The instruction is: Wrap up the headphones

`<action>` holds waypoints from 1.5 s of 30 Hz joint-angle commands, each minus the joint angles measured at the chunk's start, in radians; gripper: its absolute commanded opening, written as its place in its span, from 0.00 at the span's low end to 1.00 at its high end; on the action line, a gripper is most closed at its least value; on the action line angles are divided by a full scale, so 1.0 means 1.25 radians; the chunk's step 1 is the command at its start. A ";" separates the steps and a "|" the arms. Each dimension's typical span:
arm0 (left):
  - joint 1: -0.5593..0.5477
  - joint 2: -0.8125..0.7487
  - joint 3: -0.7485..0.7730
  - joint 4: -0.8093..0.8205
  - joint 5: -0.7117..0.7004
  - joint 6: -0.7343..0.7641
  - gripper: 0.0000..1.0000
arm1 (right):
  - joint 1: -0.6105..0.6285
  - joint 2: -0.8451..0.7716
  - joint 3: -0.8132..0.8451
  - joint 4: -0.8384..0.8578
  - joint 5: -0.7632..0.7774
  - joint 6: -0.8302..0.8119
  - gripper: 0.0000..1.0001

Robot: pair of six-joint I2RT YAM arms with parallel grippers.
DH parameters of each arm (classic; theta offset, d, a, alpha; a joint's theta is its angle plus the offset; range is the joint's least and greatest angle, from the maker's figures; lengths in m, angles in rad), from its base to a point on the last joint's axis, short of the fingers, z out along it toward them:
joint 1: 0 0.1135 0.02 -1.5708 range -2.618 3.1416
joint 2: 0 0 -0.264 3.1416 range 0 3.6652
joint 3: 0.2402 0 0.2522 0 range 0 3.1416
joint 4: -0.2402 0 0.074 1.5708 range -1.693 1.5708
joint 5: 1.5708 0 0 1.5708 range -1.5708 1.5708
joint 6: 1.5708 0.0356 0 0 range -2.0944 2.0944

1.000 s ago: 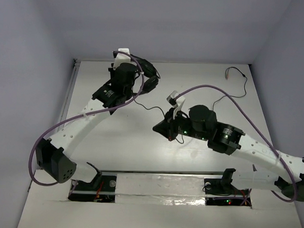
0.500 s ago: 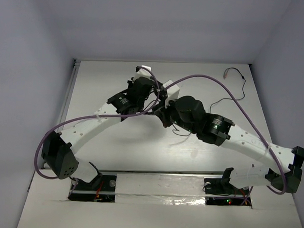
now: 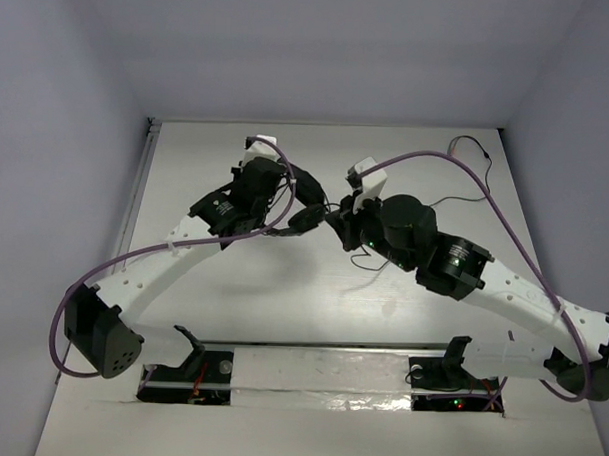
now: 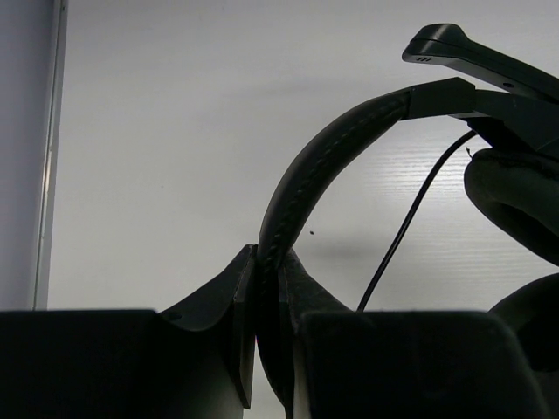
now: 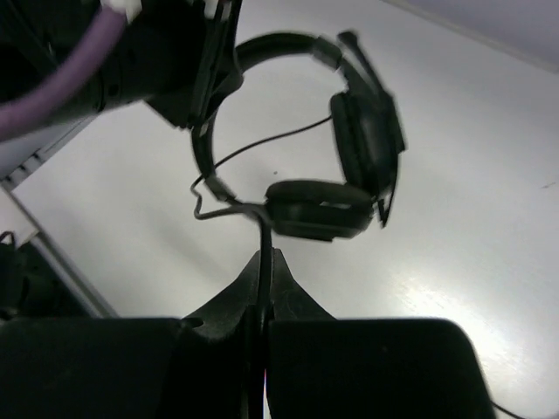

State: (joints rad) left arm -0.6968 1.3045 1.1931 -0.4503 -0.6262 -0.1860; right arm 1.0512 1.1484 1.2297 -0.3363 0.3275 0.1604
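Headphones (image 5: 362, 140): near the middle of the table (image 3: 222, 285), between the two grippers. Left gripper (image 4: 266, 262): fingers clamped tight on the headband (image 4: 323, 166). Right gripper (image 5: 265, 260): fingers pinched together on the thin cable (image 5: 263, 236), just beside the lower earcup (image 5: 319, 209). Cable end (image 3: 455, 145): lying at the table's far right corner.

Soft even light; headphones (image 5: 314, 209) blurred in the right wrist view, jaws silhouetted.
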 commanded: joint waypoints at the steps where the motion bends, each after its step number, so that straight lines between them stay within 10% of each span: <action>1: 0.005 -0.051 0.087 0.042 0.023 -0.032 0.00 | 0.000 -0.011 -0.031 0.022 -0.125 0.035 0.00; 14: 0.005 -0.027 0.235 0.027 0.081 -0.049 0.00 | 0.000 0.023 -0.090 0.069 -0.159 0.075 0.00; 45: 0.005 -0.024 0.059 0.056 0.101 0.011 0.00 | 0.000 -0.029 0.088 -0.030 0.067 -0.018 0.00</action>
State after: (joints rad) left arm -0.6872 1.3312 1.2816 -0.4385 -0.5354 -0.1806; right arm 1.0512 1.1149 1.2804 -0.4126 0.3298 0.1799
